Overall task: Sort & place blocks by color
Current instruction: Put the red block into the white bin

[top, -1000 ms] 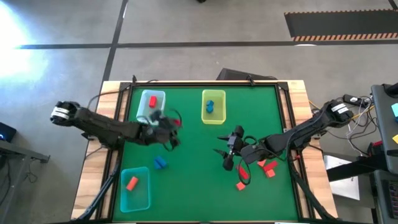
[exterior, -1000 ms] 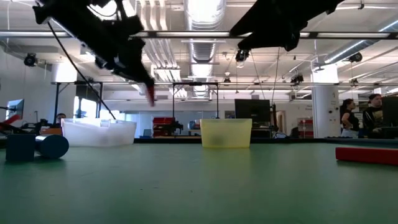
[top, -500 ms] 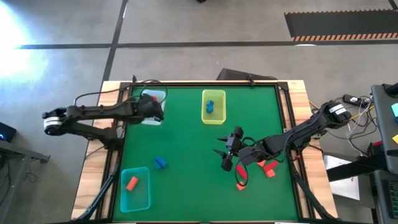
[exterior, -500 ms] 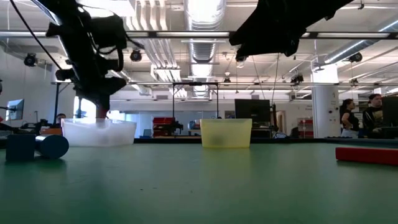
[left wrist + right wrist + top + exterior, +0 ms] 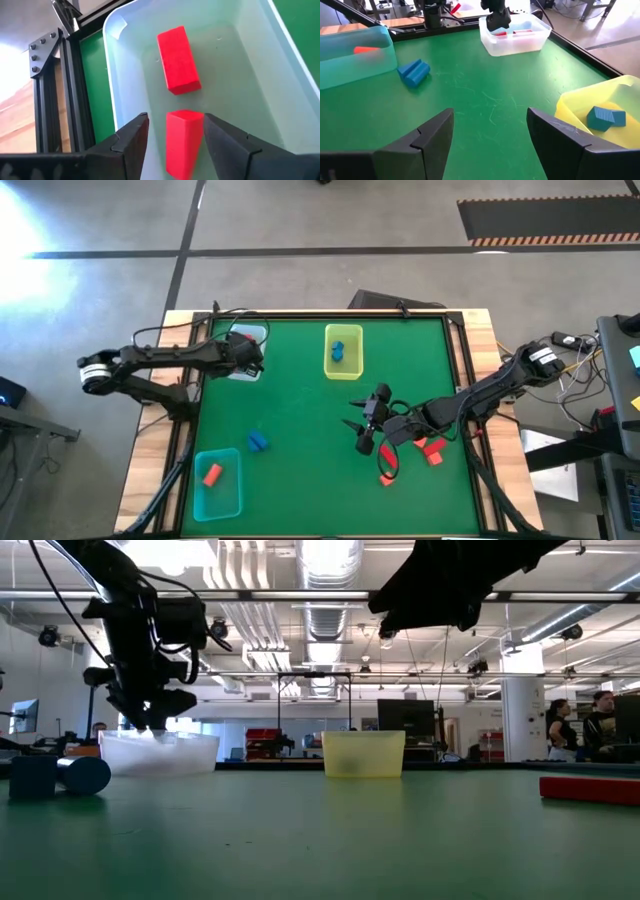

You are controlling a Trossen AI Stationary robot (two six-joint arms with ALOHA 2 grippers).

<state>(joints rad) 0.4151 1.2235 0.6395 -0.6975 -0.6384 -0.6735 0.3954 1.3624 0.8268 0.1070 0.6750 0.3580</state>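
Observation:
My left gripper (image 5: 248, 352) hangs open over the pale tray (image 5: 246, 336) at the table's far left, fingers pointing down into it (image 5: 176, 118). A red block (image 5: 184, 137) stands between its fingers. A second red block (image 5: 178, 60) lies flat on the tray's floor. My right gripper (image 5: 362, 432) hovers open right of the table's middle (image 5: 490, 112), holding nothing. Red blocks (image 5: 434, 448) lie on the green mat beside it, and another (image 5: 385, 478) lies nearer the near edge. Blue blocks (image 5: 257, 442) lie on the mat at the left. My left gripper comes at the red block from above, a finger (image 5: 132, 142) on either side of it. A gap shows between this finger and the block. The other finger (image 5: 225, 142) lies close against the block's side (image 5: 200, 135); I cannot tell whether it touches.
A yellow-green tray (image 5: 342, 363) at the far middle holds blue blocks (image 5: 602, 117). A teal tray (image 5: 230, 498) at the near left corner holds an orange-red block (image 5: 211, 474). Black rails frame the mat. People stand in the room beyond (image 5: 590, 730).
My left gripper has carried a red block from left of the table's middle toward the far left corner and come down into the pale tray. Over the last half second it has sunk a little lower there.

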